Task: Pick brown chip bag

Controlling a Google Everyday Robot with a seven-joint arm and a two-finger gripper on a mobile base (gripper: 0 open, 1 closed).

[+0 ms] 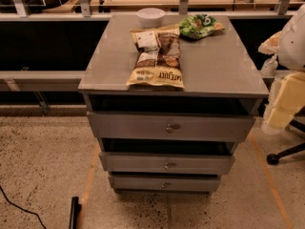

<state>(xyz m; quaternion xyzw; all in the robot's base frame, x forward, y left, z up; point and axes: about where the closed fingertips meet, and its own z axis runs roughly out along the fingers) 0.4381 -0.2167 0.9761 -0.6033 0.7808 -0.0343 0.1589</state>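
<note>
The brown chip bag (156, 58) lies flat on top of the grey drawer cabinet (214, 66), near the middle and reaching toward the front edge. It is tan-yellow with a dark brown panel, white label patches and dark lettering. A smaller green bag (199, 26) lies behind it to the right. The open gripper is in view. Its pale yellow fingers and a white rounded part of the arm (293, 37) show at the right edge, beside the cabinet and apart from the bag.
A white bowl (150, 17) stands at the cabinet's back edge, just behind the brown bag. The cabinet has three drawers (170, 127), slightly pulled out. A metal rail (43, 17) runs behind. An office chair base (286, 154) stands on the floor at right.
</note>
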